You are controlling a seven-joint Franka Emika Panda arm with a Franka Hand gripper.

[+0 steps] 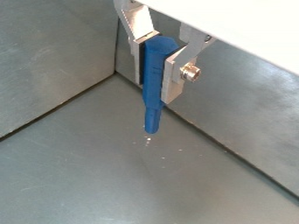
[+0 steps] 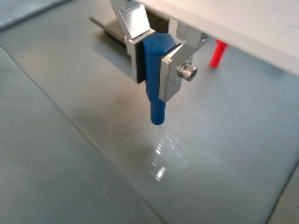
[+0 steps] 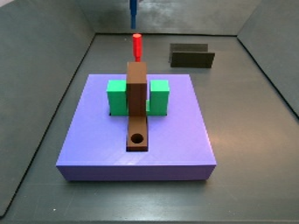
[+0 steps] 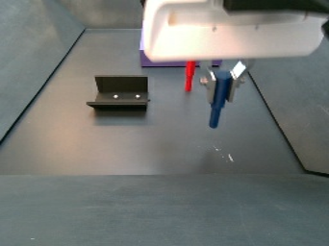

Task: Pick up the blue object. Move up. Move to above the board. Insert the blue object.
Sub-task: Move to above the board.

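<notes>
My gripper [image 1: 158, 66] is shut on the blue object [image 1: 151, 96], a thin blue rod that hangs upright between the silver fingers, its tip clear of the grey floor. Both wrist views show this grip [image 2: 156, 63]. In a side view the gripper [image 4: 225, 77] holds the rod [image 4: 218, 101] above the floor, next to the red peg [image 4: 190, 75]. In a side view only the rod's lower end [image 3: 133, 13] shows, far behind the board [image 3: 138, 101]. The board is a brown plank lying on a purple platform [image 3: 176, 140], its round hole [image 3: 138, 138] at the near end.
Two green blocks [image 3: 117, 96] [image 3: 158, 96] flank the plank. The red peg [image 3: 136, 45] stands upright behind the platform and shows in a wrist view [image 2: 219, 54]. The dark fixture [image 3: 191, 56] [image 4: 118, 93] stands on the floor. Grey walls enclose the floor.
</notes>
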